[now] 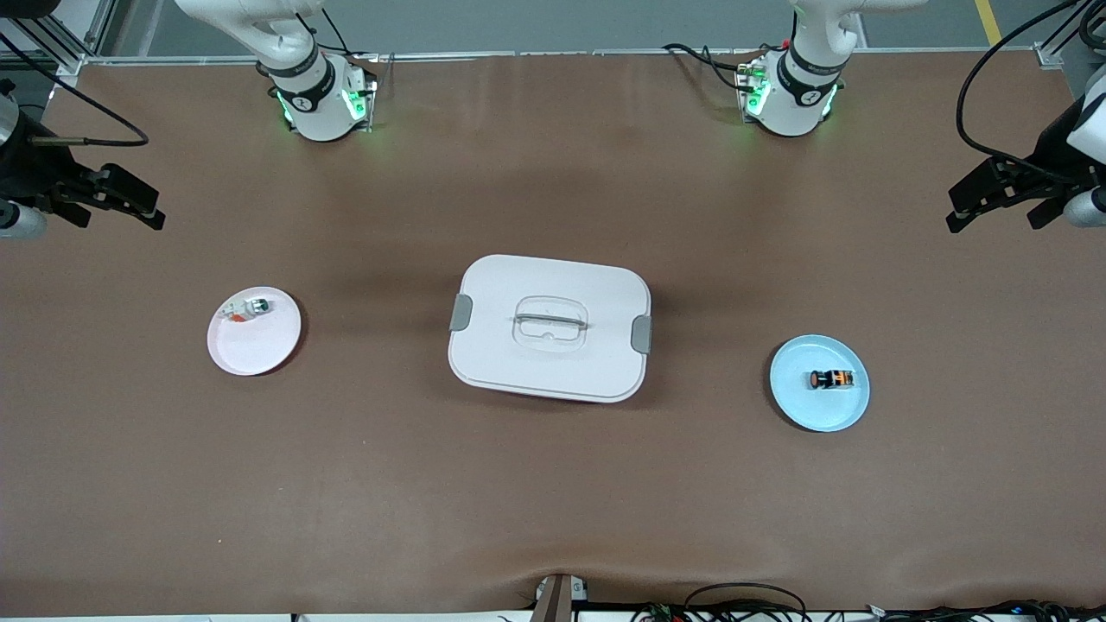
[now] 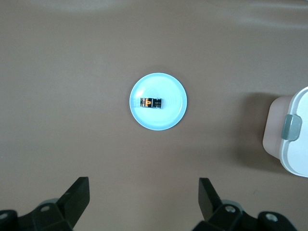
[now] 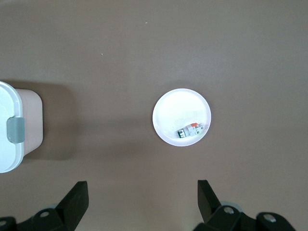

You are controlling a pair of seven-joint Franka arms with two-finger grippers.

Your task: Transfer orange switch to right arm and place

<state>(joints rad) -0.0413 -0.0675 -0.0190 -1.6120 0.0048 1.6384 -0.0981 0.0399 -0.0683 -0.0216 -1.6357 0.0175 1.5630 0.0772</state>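
Note:
The orange switch, a stubby black part with orange bands, lies on its side on a light blue plate toward the left arm's end of the table. The left wrist view shows the switch on that plate from high up. My left gripper hangs open and empty, high over the table's edge at that end; its fingers stand wide apart. My right gripper hangs open and empty over the right arm's end, fingers wide.
A white lidded box with grey clips sits mid-table, its edge visible in both wrist views. A white plate toward the right arm's end carries a small whitish-silver part.

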